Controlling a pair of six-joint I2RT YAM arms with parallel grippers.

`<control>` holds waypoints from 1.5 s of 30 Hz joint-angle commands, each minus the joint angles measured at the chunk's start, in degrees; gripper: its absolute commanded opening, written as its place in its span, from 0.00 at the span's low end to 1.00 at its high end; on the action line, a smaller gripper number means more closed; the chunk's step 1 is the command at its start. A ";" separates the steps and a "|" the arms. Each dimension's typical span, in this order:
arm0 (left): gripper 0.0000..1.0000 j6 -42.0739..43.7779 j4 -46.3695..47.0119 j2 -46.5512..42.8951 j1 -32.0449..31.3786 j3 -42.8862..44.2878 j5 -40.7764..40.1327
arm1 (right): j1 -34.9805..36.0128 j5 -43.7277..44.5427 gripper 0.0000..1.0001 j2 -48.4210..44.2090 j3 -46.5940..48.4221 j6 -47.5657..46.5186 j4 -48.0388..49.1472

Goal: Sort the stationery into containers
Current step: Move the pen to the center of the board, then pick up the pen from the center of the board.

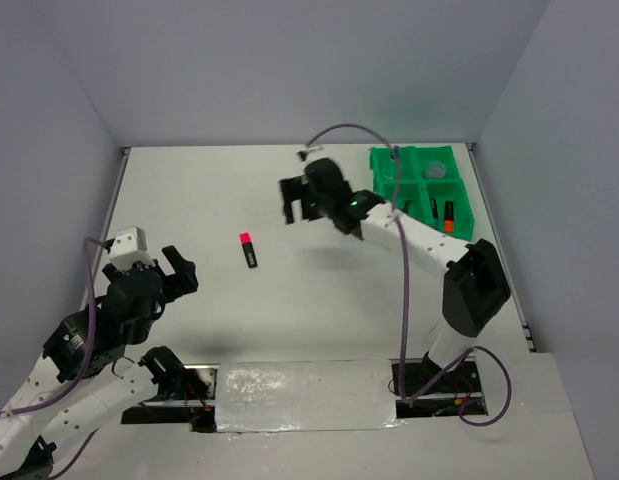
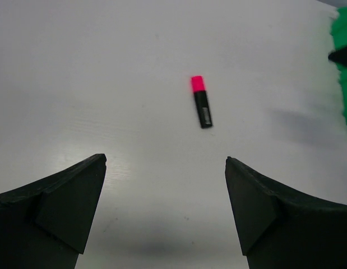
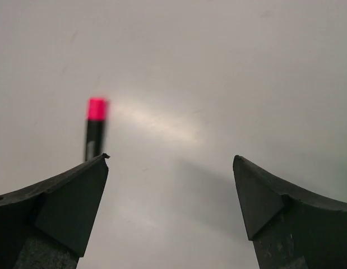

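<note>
Left hand [image 2: 165, 159] sat far left of the green tray [image 1: 466, 200], high over the table [image 1: 189, 180]. It was spread wide with nothing between its fingers.

Pink highlighter [image 1: 249, 250] lay flat on the table, well left of the tray and between the two hands. It touched nothing, and its pink end pointed away from the arm bases.

Right hand [image 3: 171, 157] hung above the table just left of the tray. It was also spread wide and empty. Its wrist view had the highlighter ahead and off to the left of the finger gap, not centred.

My read: the step was fetching the pink highlighter, probably with the right hand since it was the one by the tray.
- Centre the gap over the black barrel.
- Turn the wrist so the fingers cross the barrel, not run along it.
- Come straight down and pinch mid-barrel, not the pink end, so it doesn't pivot.
- Lift well clear of the tray wall before moving across.

Tray contents:
- Far-left compartment held a blue-capped bottle [image 1: 394, 153].
- Far-right compartment held a round grey tub [image 1: 439, 170].
- Near-right compartment held an orange-ended highlighter [image 1: 448, 216], with a dark stick just beside it that I couldn't identify.
- Near-left compartment was mostly hidden by the right arm, so its contents were unknown.

The pink one likely belonged in the near-right compartment.
</note>
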 commanded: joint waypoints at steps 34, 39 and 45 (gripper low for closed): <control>0.99 -2.58 -1.59 2.43 4.60 1.86 -5.58 | 19.55 -0.64 0.00 44.74 40.66 1.81 -17.72; 0.99 -1.08 -0.18 1.56 4.60 1.51 -3.48 | 16.13 -15.12 0.00 19.77 16.07 -2.75 7.51; 0.99 1.56 2.81 -1.34 4.42 0.45 -0.40 | -3.19 -25.90 0.00 -5.00 -7.18 -7.95 14.93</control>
